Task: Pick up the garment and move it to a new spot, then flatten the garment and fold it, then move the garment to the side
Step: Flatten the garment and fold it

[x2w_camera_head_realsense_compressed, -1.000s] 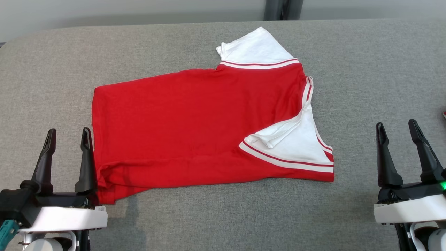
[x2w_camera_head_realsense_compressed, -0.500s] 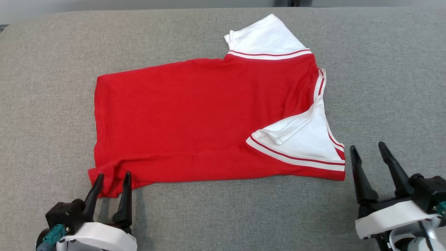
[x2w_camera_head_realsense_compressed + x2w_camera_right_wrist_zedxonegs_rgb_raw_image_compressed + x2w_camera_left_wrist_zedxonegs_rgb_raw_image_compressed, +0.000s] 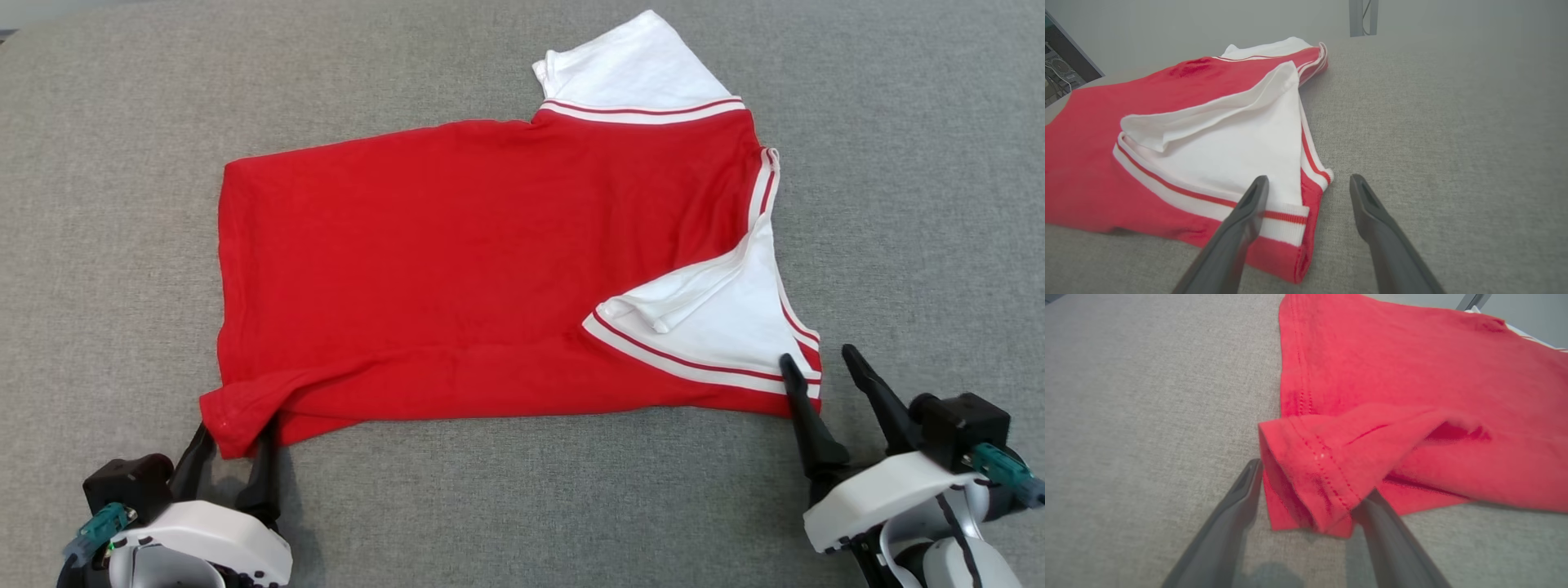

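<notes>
The garment, a red shirt with white, red-striped sleeves, lies spread on the grey cloth table. My left gripper stands open at its near left corner. In the left wrist view that hem corner is rucked up and sits between the two spread fingers of the left gripper. My right gripper is open at the near right corner. In the right wrist view the striped corner lies between the right gripper's fingers, with the left finger over the white band.
Bare grey table surrounds the shirt on all sides. A metal post rises beyond the far edge. Some equipment stands off the table's far left.
The head camera has tilted down. Both grippers have closed in on the shirt's near corners, the left from beside the hem, the right from well off to the right. The left corner has rucked up.
</notes>
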Robot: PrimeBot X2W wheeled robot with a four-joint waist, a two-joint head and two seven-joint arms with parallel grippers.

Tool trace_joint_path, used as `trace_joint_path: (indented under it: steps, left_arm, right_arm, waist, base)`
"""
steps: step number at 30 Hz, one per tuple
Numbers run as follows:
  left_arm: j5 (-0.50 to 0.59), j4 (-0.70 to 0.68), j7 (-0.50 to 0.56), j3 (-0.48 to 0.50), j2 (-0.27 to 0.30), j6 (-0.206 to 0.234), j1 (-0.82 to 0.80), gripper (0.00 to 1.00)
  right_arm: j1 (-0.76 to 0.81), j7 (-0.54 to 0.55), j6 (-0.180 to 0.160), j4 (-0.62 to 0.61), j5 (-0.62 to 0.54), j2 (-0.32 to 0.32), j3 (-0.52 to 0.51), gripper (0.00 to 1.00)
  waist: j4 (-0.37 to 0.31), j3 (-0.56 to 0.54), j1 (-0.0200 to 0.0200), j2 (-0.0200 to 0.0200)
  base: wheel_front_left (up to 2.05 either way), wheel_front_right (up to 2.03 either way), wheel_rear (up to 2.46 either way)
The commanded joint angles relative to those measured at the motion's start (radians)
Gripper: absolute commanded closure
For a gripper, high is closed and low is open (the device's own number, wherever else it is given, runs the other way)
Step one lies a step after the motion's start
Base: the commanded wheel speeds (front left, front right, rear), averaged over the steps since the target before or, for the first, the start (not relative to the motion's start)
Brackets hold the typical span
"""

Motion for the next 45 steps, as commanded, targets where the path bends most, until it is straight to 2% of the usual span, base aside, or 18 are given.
trace_joint_path:
  steps: [1,7,8,9,10,13,20,28,33,37,38,39,40,44,45]
  left_arm:
    - [-0.006,0.013,0.015,0.003,0.008,0.005,-0.019,0.00]
    - [-0.032,0.047,0.071,0.002,0.003,0.009,-0.029,0.00]
    - [-0.043,0.053,0.085,0.003,0.000,0.007,-0.030,0.00]
    - [-0.049,0.055,0.091,0.004,-0.004,0.005,-0.034,0.26]
    - [-0.059,0.055,0.098,0.001,-0.006,-0.005,-0.037,1.00]
    - [-0.077,0.043,0.111,0.000,-0.009,-0.017,-0.048,1.00]
    - [-0.111,-0.041,0.203,-0.011,0.029,-0.040,-0.035,1.00]
    - [-0.118,-0.218,0.307,0.016,0.116,0.014,0.070,1.00]
    - [-0.130,-0.319,0.354,0.052,0.166,0.046,0.145,1.00]
    - [-0.130,-0.368,0.379,0.069,0.192,0.064,0.181,1.00]
    - [-0.124,-0.377,0.377,0.064,0.197,0.056,0.182,1.00]
    - [-0.119,-0.382,0.367,0.054,0.191,0.049,0.178,0.55]
    - [-0.121,-0.380,0.363,0.050,0.184,0.049,0.174,0.00]
    - [-0.126,-0.379,0.301,0.060,0.146,0.055,0.156,0.00]
    - [-0.124,-0.387,0.215,0.068,0.097,0.053,0.135,0.00]
  right_arm:
    - [-0.017,0.012,0.000,0.011,0.007,-0.008,0.008,0.00]
    - [-0.045,0.046,0.000,0.039,0.033,-0.012,0.042,0.00]
    - [-0.044,0.057,0.000,0.046,0.039,-0.011,0.049,0.38]
    - [-0.049,0.067,0.000,0.049,0.045,-0.012,0.053,0.66]
    - [-0.053,0.073,0.000,0.052,0.052,-0.011,0.052,1.00]
    - [-0.057,0.081,0.000,0.050,0.069,-0.016,0.052,1.00]
    - [-0.045,0.082,0.000,-0.006,0.102,-0.029,-0.007,1.00]
    - [0.117,0.113,0.000,-0.117,0.124,0.012,-0.067,1.00]
    - [0.236,0.139,0.000,-0.169,0.148,0.030,-0.036,1.00]
    - [0.268,0.134,0.000,-0.182,0.177,0.032,-0.001,1.00]
    - [0.262,0.130,0.000,-0.178,0.176,0.032,0.001,0.85]
    - [0.241,0.121,0.000,-0.173,0.171,0.032,0.002,0.00]
    - [0.232,0.117,0.000,-0.170,0.172,0.032,0.001,0.00]
    - [0.197,0.095,0.000,-0.176,0.135,0.032,-0.027,0.00]
    - [0.167,0.072,0.000,-0.198,0.098,0.032,-0.061,0.00]
  waist:
    - [-0.005,0.004,0.0000,-0.0001]
    - [-0.014,0.018,0.0000,-0.0001]
    - [-0.015,0.020,0.0000,-0.0001]
    - [-0.015,0.024,0.0000,-0.0001]
    - [-0.016,0.027,0.0000,-0.0001]
    - [-0.018,0.034,0.0000,-0.0001]
    - [-0.037,0.038,0.0000,-0.0001]
    - [-0.060,0.031,0.0000,-0.0001]
    - [-0.071,0.025,0.0000,-0.0001]
    - [-0.083,0.021,0.0000,-0.0001]
    - [-0.085,0.019,0.0000,-0.0001]
    - [-0.086,0.014,0.0000,-0.0001]
    - [-0.086,0.010,0.0000,-0.0001]
    - [-0.080,-0.010,0.0000,-0.0001]
    - [-0.072,-0.025,0.0000,-0.0001]
  base:
    - [0.00,0.00,0.00]
    - [0.00,0.00,0.00]
    - [0.00,0.00,0.00]
    - [0.00,0.00,0.00]
    - [0.00,0.00,0.00]
    - [0.00,0.00,0.00]
    - [0.00,0.00,0.00]
    - [0.00,0.00,0.00]
    - [0.00,0.00,0.00]
    - [0.00,0.00,0.00]
    - [0.00,0.00,0.00]
    - [0.00,0.00,0.00]
    - [0.00,0.00,0.00]
    - [0.00,0.00,0.00]
    - [0.00,0.00,0.00]
